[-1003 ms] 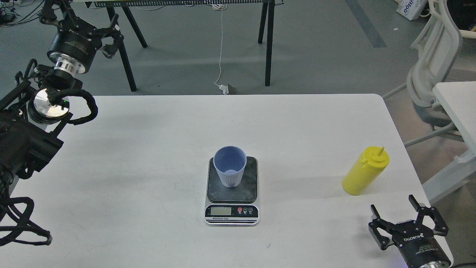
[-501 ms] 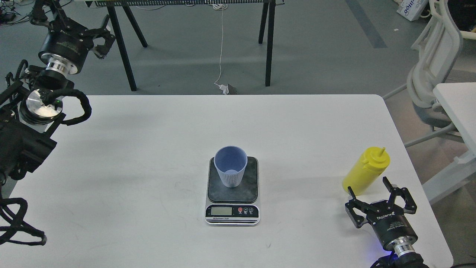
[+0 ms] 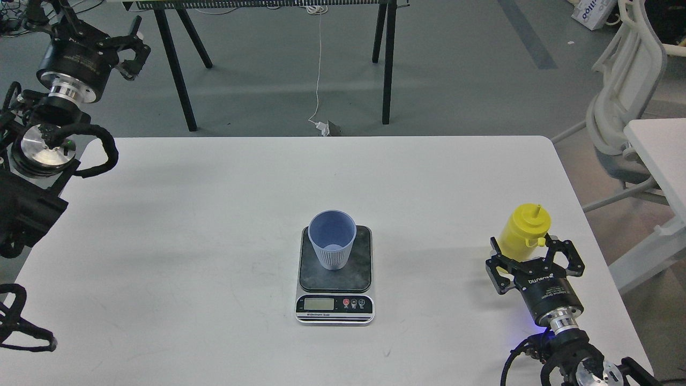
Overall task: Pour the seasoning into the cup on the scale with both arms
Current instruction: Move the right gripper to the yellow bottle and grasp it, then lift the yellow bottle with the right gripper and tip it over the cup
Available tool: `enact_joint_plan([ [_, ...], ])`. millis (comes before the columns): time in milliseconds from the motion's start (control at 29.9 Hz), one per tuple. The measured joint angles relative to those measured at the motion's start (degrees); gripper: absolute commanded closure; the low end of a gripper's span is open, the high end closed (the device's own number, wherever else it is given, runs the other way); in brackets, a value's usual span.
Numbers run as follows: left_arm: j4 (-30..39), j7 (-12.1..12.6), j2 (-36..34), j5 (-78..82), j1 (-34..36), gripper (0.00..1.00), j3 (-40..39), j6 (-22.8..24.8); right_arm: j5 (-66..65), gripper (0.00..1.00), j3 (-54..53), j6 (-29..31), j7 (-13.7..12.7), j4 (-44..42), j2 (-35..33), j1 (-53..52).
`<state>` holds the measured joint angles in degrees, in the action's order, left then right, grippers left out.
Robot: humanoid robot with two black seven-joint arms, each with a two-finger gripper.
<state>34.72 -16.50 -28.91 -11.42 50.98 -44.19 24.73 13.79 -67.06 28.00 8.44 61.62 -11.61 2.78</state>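
The light-blue ribbed cup (image 3: 332, 238) stands upright on the dark platform of the scale (image 3: 360, 268) at mid-table, and looks empty. The yellow seasoning bottle (image 3: 521, 233) stands near the table's right edge, nozzle up, its lower part hidden behind my right gripper (image 3: 524, 244). That gripper is open, with one finger on each side of the bottle's body. My left gripper (image 3: 133, 49) is open and empty, raised high beyond the table's far left corner, far from the cup.
The white table (image 3: 214, 214) bears only the scale and the bottle. A black trestle stand (image 3: 386, 64) and a white cable stand on the floor behind. A white chair (image 3: 624, 107) and a second table (image 3: 662, 150) are to the right.
My right gripper has moved forward from the table's near right corner until its fingers straddle the bottle, and the bottle's top has shifted a little left. My left arm has drawn back to the left.
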Motion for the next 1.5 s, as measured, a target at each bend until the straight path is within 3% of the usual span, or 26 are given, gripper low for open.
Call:
enact_joint_plan([
  [201, 0.16, 0.02, -0.96, 0.04, 0.00, 0.00, 0.04, 0.09, 0.01, 0.52, 0.06, 0.00, 0.00, -1.90, 0.02, -3.07],
  [301, 0.45, 0.06, -1.19, 0.07, 0.00, 0.00, 0.06, 0.09, 0.01, 0.61, 0.12, 0.00, 0.00, -2.17, 0.02, -4.31],
  [535, 0.53, 0.06, -1.45, 0.09, 0.00, 0.00, -0.11, 0.08, -4.14, 0.62, -0.06, 0.00, 0.02, -0.61, -1.59, -8.13],
  [902, 0.53, -0.01, -2.03, -0.01, -0.14, 0.00, -1.08, 0.23, -28.07, 0.62, 1.82, 0.00, 0.17, 7.56, -14.12, -20.84],
  [1237, 0.53, 0.35, -1.94, -0.12, -0.18, 0.00, -2.12, 0.49, -42.61, 0.65, 24.55, -0.06, 0.94, 7.74, -19.17, -47.00],
  [1504, 0.52, 0.47, -2.16, 0.07, -0.51, 0.00, -1.52, 0.23, -55.86, 0.65, 48.24, -7.58, 0.95, 7.82, -16.85, -67.71],
])
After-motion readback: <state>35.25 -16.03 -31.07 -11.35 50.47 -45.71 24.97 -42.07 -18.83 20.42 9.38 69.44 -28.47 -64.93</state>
